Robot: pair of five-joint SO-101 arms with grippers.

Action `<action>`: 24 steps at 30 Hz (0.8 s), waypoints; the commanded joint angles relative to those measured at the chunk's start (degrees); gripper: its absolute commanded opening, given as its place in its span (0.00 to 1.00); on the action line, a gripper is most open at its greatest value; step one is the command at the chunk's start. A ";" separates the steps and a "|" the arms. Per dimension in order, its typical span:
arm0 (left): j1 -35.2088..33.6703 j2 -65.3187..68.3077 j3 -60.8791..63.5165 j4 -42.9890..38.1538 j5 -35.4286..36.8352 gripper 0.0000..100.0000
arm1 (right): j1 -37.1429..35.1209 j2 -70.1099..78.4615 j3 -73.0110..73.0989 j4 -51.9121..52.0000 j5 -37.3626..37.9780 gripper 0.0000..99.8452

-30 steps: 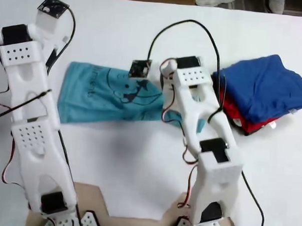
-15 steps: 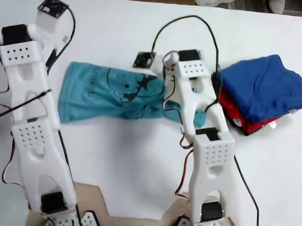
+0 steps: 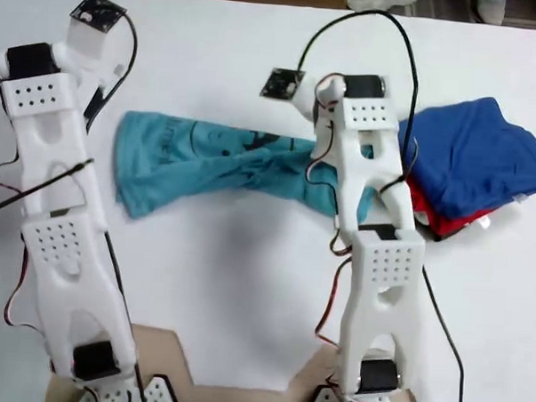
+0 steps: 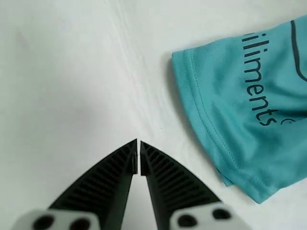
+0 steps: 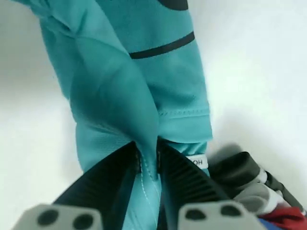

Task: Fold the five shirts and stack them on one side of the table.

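A teal shirt (image 3: 207, 163) with dark print lies stretched and bunched across the middle of the table. My right gripper (image 5: 148, 160) is shut on a pinched fold of its cloth at the end nearest the stack. In the high view that arm (image 3: 363, 161) covers the held end. The stack at the right has a folded blue shirt (image 3: 475, 152) on top and a red one (image 3: 425, 210) under it. My left gripper (image 4: 139, 157) is shut on nothing and hangs over bare table beside the teal shirt's hem (image 4: 206, 124).
The left arm (image 3: 52, 156) runs along the table's left side. Black cables (image 3: 365, 18) arc over the right arm toward the stack. Brown cardboard (image 3: 172, 361) lies under both arm bases at the front edge. White table (image 3: 229, 288) lies open in front of the shirt.
The right arm has swung toward the stack, dragging the teal shirt with it. The shirt is now stretched and narrower, its left end shifted right. The left arm has kept still.
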 commanded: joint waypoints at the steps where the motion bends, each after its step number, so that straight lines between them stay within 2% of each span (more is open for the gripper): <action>1: 0.53 -0.53 -1.27 0.26 -0.18 0.02 | -0.48 -0.48 -6.07 3.56 -0.44 0.05; 9: 0.62 -0.53 -1.27 -0.44 -0.18 0.02 | -4.79 0.04 -3.96 6.20 -0.53 0.05; 10: 0.70 -0.44 -1.27 -1.05 0.79 0.02 | -5.32 0.04 -2.99 6.20 -0.53 0.05; 12: 1.58 0.09 -1.19 -1.41 7.38 0.02 | -6.02 -0.13 -1.67 6.20 -0.53 0.05; 16: 2.81 3.96 -0.13 1.41 16.88 0.02 | -6.11 -0.48 -2.20 6.20 -0.53 0.05; 20: 1.93 5.19 3.30 1.41 17.49 0.02 | -5.67 -0.48 -2.02 6.20 -0.53 0.05; 24: 2.99 0.79 8.13 1.58 17.85 0.02 | -5.67 -0.04 -1.93 6.20 -0.53 0.05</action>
